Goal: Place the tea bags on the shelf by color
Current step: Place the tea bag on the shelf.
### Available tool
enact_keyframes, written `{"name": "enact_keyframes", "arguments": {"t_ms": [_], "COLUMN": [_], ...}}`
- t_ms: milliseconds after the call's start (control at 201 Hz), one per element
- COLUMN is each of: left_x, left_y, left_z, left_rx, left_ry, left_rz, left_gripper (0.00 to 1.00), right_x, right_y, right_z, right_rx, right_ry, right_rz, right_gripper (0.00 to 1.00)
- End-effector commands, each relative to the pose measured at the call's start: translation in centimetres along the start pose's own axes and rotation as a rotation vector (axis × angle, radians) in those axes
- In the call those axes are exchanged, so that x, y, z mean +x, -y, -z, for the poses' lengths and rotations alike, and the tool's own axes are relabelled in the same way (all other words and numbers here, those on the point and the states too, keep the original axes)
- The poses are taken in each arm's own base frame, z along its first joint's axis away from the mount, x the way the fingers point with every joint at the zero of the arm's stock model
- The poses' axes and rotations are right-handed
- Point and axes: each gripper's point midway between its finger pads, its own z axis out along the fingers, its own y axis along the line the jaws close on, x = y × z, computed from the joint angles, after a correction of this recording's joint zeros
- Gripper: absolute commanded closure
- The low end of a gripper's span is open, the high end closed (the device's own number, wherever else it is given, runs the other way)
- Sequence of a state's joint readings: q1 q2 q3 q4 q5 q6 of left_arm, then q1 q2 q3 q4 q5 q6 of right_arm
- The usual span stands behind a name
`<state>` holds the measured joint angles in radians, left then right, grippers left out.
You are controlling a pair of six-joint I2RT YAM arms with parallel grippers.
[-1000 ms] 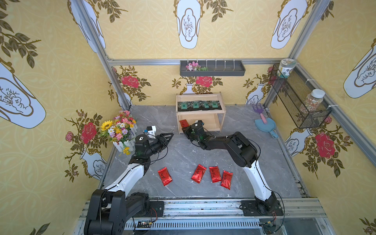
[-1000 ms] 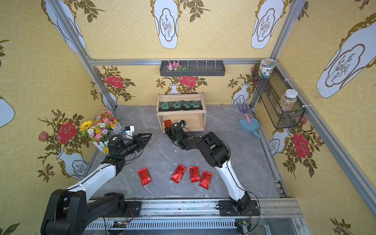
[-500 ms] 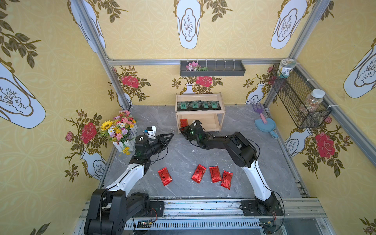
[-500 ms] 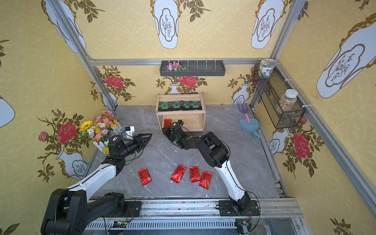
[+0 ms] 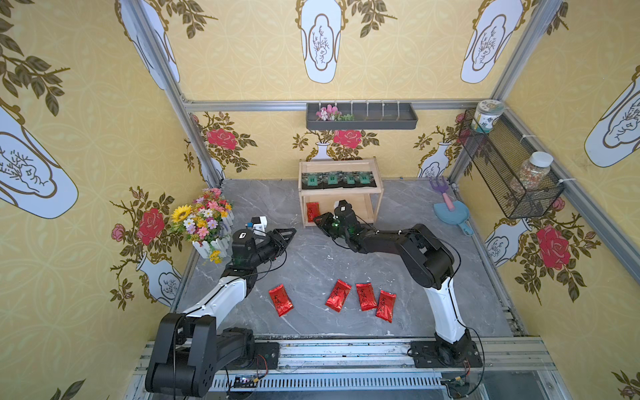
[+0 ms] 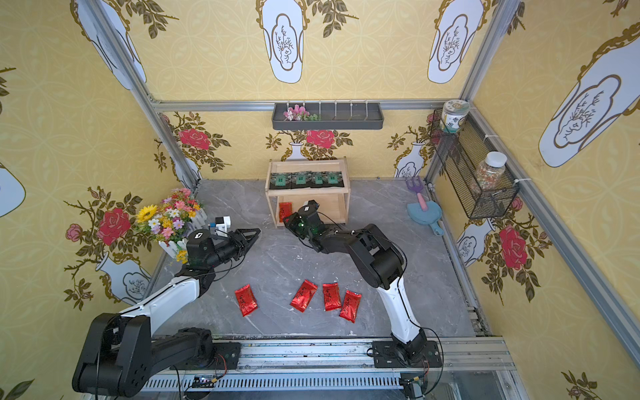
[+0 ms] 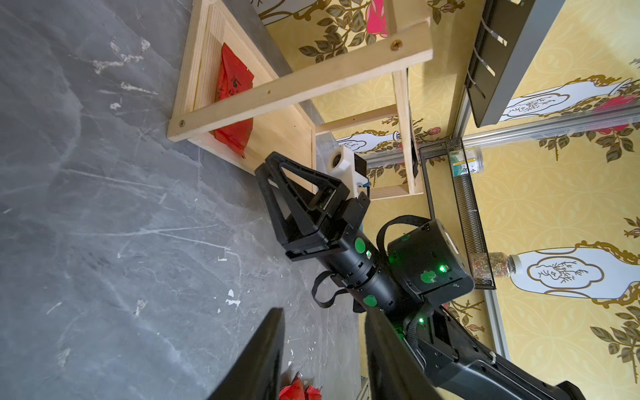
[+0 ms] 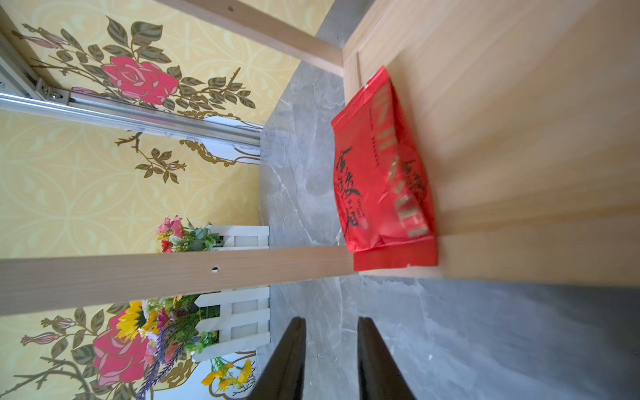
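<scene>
Lying flat at the left end of the shelf's [image 5: 337,162] lower tier, one red packet [image 5: 312,211] is clear of both grippers. In the right wrist view this packet [image 8: 377,166] sits inside the tier with its near end against the front rim.

The right gripper [image 5: 317,220] reaches low across the table [image 5: 311,263], and its tips stop just on the near side of that rim, by the shelf's near left corner. Its jaws are released: the right wrist view shows the fingers [image 8: 287,356] parted by a narrow gap with only grey tabletop between them. The packet lies just beyond the tips, not touching them.

The left gripper [image 5: 292,230] hovers over the left part of the table beside the flowers [image 5: 202,216], pointing right toward the other gripper. Its jaws are also released and hold nothing; the left wrist view shows its fingers [image 7: 263,356] apart over bare table.

Four black sachets [image 5: 337,179] lie in a row across the top tier, edges overlapping.

Four loose packets lie on the near part of the table, well apart from both sets of jaws. One lies alone to the left [image 5: 281,300], and three sit close together to its right [image 5: 366,296].
</scene>
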<state>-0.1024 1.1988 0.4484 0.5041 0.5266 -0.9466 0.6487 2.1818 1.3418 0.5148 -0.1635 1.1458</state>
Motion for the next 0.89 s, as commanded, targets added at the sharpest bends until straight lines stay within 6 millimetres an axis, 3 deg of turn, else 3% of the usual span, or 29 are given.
{"name": "enact_keyframes", "arguments": {"t_ms": [0,289,886], "left_x": [0.1,0.4,0.8], "left_y": [0.3,-0.5,-1.5], "left_z": [-0.3,-0.9,-1.2], "left_rx": [0.015,-0.009,-0.033], "left_ry": [-0.007,-0.02,-0.032], "left_rz": [-0.017,-0.004,0.016], "left_gripper": [0.56,0.56,0.57], "right_x": [-1.6,-3.8,-3.5], "right_y": [-0.2,1.5,2.8], "right_z": [0.2,-1.1,-3.6], "right_rx": [-0.001,0.014,0.013], "right_ry": [0.045,0.063,0.032], "right_rz": [0.064,0.055,0.031], "right_gripper": [0.72,0.73,0.73]}}
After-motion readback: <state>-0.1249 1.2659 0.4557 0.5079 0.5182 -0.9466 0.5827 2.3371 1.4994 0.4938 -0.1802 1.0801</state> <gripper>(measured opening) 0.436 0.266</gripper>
